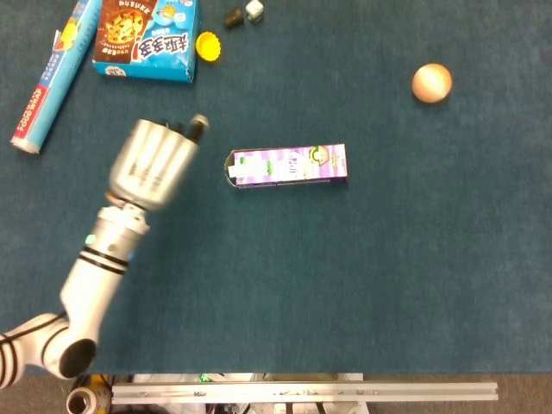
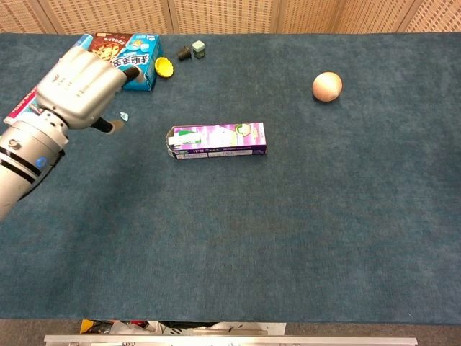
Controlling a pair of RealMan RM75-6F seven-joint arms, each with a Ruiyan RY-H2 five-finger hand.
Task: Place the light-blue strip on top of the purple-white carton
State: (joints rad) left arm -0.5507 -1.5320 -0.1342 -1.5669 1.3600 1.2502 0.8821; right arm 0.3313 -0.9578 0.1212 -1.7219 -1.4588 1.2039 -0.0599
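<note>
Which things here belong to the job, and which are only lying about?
For the job:
- purple-white carton
- small light-blue piece, probably the strip
- left robot hand

Lying about:
- snack box
- long tube
- yellow cap
- dark cap
- small cube
- ball

Far left: cookie box [image 1: 147,39], yellow cap [image 1: 208,45]; far right: ball [image 1: 431,83].

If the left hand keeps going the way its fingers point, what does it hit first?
Probably the blue snack box: in the head view the left hand points up-table toward its lower edge. The hand's height above the table is unclear.
</note>
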